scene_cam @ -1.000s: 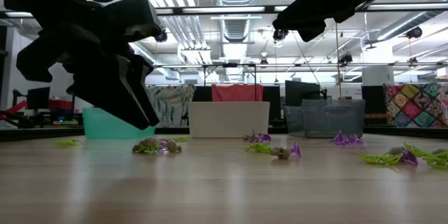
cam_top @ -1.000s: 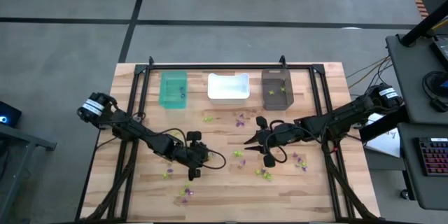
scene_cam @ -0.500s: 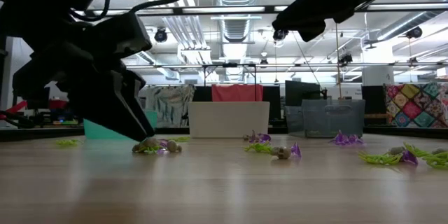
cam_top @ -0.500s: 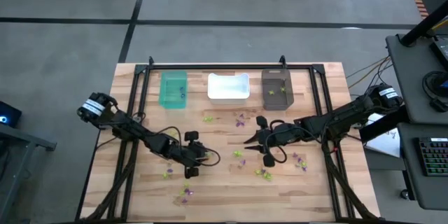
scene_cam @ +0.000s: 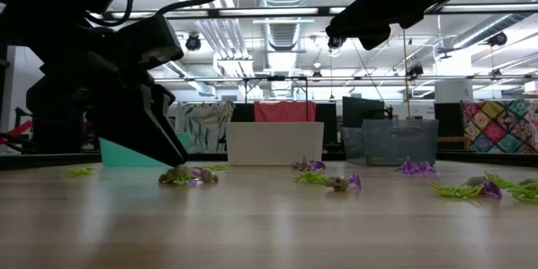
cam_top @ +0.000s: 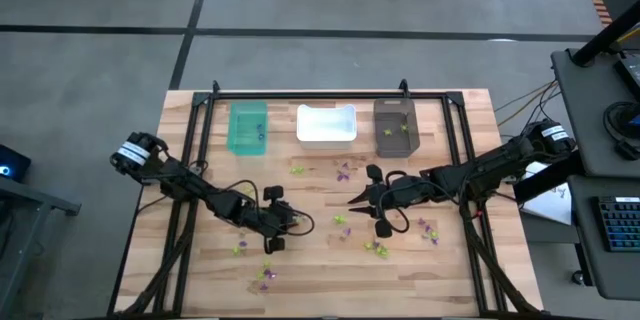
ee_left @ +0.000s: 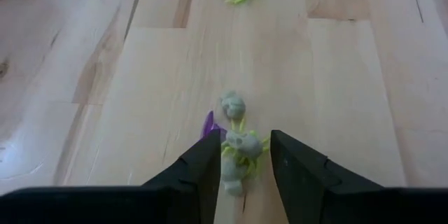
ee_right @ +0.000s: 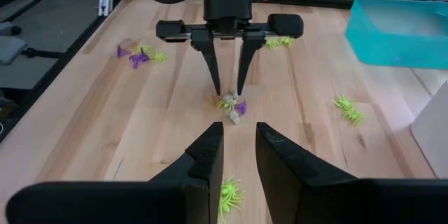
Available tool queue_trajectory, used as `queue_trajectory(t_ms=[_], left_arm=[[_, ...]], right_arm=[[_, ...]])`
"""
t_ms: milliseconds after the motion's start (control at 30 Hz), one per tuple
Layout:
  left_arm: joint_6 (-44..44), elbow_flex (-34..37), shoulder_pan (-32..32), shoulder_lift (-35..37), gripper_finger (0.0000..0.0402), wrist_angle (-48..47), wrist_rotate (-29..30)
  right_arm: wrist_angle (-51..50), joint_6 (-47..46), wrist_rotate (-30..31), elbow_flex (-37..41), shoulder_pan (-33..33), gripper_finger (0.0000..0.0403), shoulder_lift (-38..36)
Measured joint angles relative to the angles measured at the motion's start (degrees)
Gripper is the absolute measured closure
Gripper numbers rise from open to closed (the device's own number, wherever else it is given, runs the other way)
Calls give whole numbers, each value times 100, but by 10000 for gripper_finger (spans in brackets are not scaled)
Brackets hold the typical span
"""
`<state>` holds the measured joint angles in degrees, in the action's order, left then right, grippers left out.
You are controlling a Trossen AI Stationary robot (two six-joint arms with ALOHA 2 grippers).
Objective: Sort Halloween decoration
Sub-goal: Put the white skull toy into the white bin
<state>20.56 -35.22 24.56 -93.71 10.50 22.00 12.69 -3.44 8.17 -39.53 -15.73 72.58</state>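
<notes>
The left gripper [ee_left: 241, 164] is down at the table [cam_top: 450, 270] with its two fingers straddling a small clump of trinkets [ee_left: 236, 142]: pale greyish pieces tangled with a lime-green one, a purple one just beside them. The jaws stand apart with a narrow gap around the clump and do not visibly press on it, so nothing is gripped yet; the straddle looks like the set-up for pinching one piece out of the tangle. Seen from the right wrist, the same fingers come down at a slant on either side of the clump, which probably keeps them clear of the neighbours. The right gripper [ee_right: 239, 150] hangs above the middle of the table, right of the left one, fingers slightly parted and holding nothing, with a lime-green spider [ee_right: 227, 194] on the wood under it; it seems to be waiting. At the far edge stand three bins in a row: one teal bin [cam_top: 248, 128] on the left, one white bin [cam_top: 326, 125] in the middle, one dark brown bin [cam_top: 395, 126] on the right. Most of the rest of the Halloween decoration [cam_top: 342, 172] lies scattered over the near and middle table, with a few pieces already in the teal and dark brown bins, too small and bunched to count reliably.
</notes>
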Motion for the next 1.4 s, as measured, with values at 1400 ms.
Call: queue_trajectory(t_ms=[1400], left_arm=[[143, 13, 0, -70, 295, 299, -6]], right_arm=[[1, -44, 0, 0, 0, 328, 0]])
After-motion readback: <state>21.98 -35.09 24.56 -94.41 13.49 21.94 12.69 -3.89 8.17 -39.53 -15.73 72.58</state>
